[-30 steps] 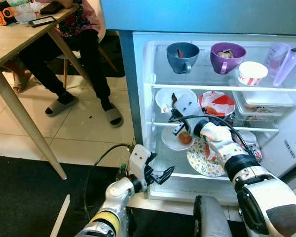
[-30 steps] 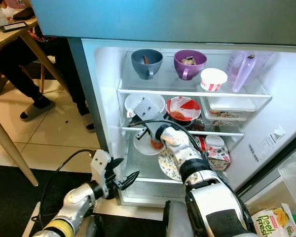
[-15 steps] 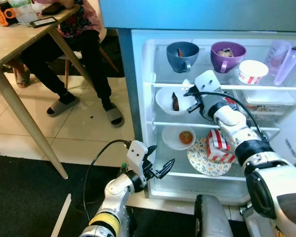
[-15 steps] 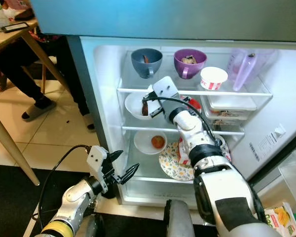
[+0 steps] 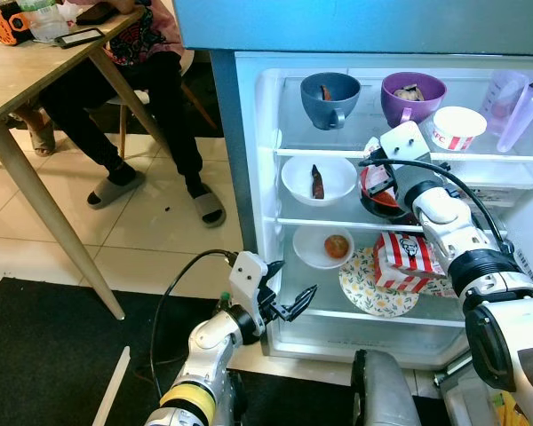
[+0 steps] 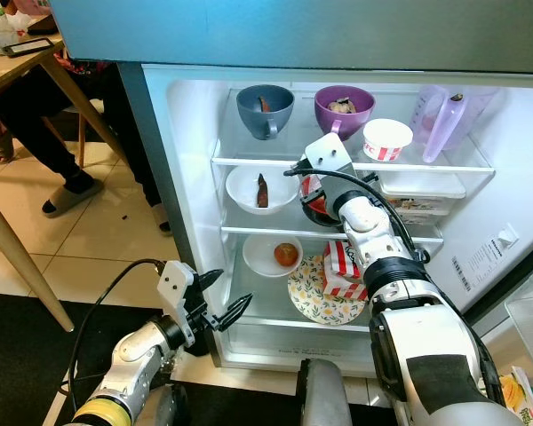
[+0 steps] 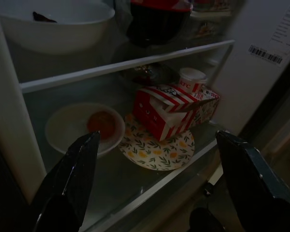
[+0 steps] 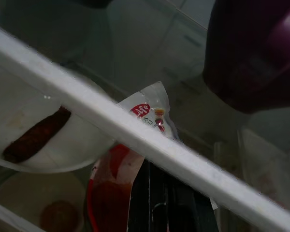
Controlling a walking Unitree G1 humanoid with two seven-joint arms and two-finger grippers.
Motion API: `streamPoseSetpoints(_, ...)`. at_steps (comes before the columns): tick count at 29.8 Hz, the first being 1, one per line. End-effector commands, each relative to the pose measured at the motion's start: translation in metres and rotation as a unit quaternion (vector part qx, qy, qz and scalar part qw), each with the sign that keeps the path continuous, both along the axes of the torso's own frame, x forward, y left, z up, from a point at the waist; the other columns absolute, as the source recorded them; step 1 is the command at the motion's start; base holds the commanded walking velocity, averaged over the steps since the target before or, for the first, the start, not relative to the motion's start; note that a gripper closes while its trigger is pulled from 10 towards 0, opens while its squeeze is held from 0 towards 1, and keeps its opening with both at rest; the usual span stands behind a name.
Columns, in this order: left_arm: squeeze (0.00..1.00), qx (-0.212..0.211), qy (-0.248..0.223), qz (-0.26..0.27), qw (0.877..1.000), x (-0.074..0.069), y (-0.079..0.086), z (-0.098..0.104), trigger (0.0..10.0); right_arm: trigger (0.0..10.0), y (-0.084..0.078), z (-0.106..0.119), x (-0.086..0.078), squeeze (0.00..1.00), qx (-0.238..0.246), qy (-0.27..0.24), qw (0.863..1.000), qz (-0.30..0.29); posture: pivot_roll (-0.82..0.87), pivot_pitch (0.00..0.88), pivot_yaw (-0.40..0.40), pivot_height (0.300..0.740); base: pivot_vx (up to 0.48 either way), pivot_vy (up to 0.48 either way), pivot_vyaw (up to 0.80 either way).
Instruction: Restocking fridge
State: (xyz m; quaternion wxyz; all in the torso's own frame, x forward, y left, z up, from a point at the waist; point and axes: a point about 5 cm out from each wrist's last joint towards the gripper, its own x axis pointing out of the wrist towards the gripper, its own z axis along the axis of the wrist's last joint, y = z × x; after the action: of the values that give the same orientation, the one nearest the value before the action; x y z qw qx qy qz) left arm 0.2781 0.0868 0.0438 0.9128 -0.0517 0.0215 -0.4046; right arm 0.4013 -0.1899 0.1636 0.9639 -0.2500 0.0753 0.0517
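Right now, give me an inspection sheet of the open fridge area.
Surface: glass fridge shelves, lit, door open.
Job's things: red bowl on the middle shelf, white bowl beside it; red-and-white box on the floral plate.
Clutter: blue cup, purple cup, paper tub on the top shelf.
Grippers: right gripper shut on a plastic packet at the red bowl; left gripper open, low at the fridge front.
Cables: black cable on the left arm.
Surroundings: seated person, wooden table.

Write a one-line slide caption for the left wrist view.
Open left gripper faces a fridge shelf holding a red striped box on a floral plate.
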Motion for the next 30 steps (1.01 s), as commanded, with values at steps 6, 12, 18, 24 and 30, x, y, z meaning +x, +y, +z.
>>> streamPoseSetpoints(6, 0.0, -0.008, -0.008, 0.008, 1.0, -0.003, 0.006, 0.007, 10.0, 10.0, 0.004, -0.02, -0.006, 0.01, -0.006, 0.019, 0.999, -0.033, 0.0, 0.158, 0.051, 0.546, 0.0, 0.0, 0.0)
streamPoseSetpoints(12, 0.0, -0.011, -0.024, 0.012, 1.0, -0.003, 0.014, 0.018, 10.0, 10.0, -0.002, -0.014, -0.004, 0.49, -0.01, -0.006, 0.997, -0.073, 0.03, 0.202, 0.069, 0.546, 0.0, 0.0, 0.0)
streamPoseSetpoints(18, 0.0, -0.019, -0.033, 0.019, 0.999, -0.003, 0.017, 0.027, 10.0, 10.0, -0.007, -0.006, -0.002, 0.56, -0.006, -0.024, 0.995, -0.094, 0.04, 0.212, 0.075, 0.546, 0.0, 0.0, 0.0)
streamPoseSetpoints(24, 0.0, -0.031, -0.048, 0.022, 0.998, -0.002, 0.016, 0.042, 10.0, 10.0, -0.01, 0.01, 0.003, 0.63, -0.002, -0.057, 0.992, -0.115, 0.05, 0.229, 0.081, 0.546, 0.0, 0.0, 0.0)
streamPoseSetpoints(30, 0.0, -0.035, -0.05, 0.021, 0.998, -0.004, 0.014, 0.047, 10.0, 10.0, -0.008, 0.019, 0.005, 0.78, 0.015, -0.079, 0.99, -0.112, 0.05, 0.232, 0.078, 0.546, 0.0, 0.0, 0.0)
